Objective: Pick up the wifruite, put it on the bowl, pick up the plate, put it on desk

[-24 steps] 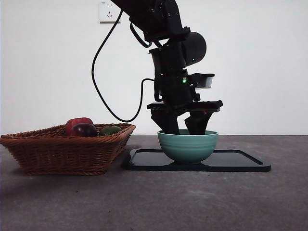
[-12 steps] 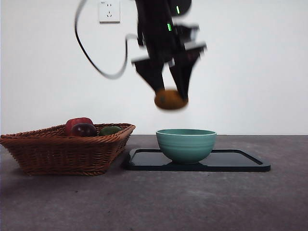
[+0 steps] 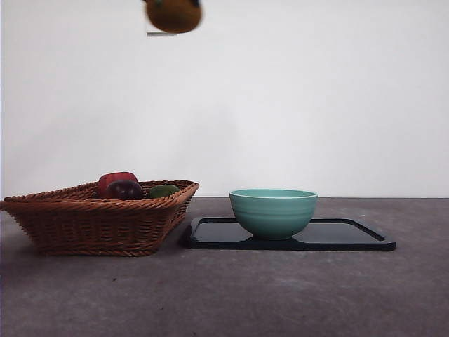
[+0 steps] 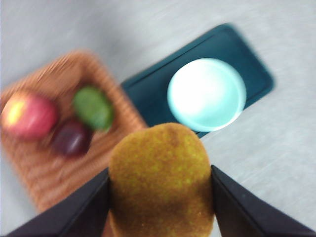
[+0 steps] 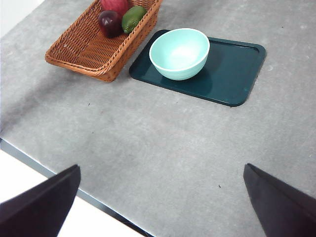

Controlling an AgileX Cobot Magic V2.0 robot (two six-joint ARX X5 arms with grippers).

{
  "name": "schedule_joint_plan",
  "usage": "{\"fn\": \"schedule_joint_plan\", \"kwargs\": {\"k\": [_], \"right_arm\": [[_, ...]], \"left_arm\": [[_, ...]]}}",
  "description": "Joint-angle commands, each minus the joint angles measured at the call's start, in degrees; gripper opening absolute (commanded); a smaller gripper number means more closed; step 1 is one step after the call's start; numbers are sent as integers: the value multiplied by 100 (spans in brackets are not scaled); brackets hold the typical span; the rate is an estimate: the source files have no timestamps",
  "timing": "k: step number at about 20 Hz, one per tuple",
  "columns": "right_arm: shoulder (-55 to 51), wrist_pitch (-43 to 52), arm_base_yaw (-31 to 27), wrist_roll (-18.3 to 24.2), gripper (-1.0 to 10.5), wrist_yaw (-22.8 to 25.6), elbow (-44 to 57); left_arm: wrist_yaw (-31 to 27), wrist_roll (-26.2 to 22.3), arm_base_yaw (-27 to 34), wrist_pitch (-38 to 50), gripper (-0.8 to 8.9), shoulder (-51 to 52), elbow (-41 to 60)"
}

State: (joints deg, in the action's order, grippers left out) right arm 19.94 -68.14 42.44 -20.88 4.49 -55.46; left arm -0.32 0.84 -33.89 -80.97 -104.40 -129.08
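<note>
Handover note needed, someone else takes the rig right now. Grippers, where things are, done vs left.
Left gripper: shut on the wifruite, held high over the table; in the front view the fruit shows at the top edge, above the basket side.
Right gripper: open, waiting high above the desk, holding nothing.
Bowl: empty, upright on the dark tray.
Basket: beside the tray, holds a red apple, a dark fruit and a green fruit.
Done: the wifruite is picked up.
Left: place it in the basket, then handle the plate step.
</note>
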Motion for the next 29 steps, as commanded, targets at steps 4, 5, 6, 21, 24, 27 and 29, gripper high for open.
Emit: {"fn": "schedule_joint_plan", "kwargs": {"k": [4,5,6,21,24,27,29], "right_arm": [[4,37,55,-103,610,9,-46],[4,37,55,-101,610,13,-46],[4,39,55,-101,610,48,-46],[4,39,55,-101,610,157,-46],[4,39,57,-101,610,160,-46],[4,37,57,-101,610,157,-46],[4,37,57,-101,610,157,-46]], "left_arm": [[-20,323,623,-208,247,470,1384],[-20,400,761,-127,247,505,1716],[-20,509,872,31,247,529,1980],[-142,1493,1064,3475,247,385,4870],[-142,1530,1062,3482,247,107,4870],[-140,1504,1062,3554,247,-173,4870],[-138,1499,1062,3556,247,-256,4870]]}}
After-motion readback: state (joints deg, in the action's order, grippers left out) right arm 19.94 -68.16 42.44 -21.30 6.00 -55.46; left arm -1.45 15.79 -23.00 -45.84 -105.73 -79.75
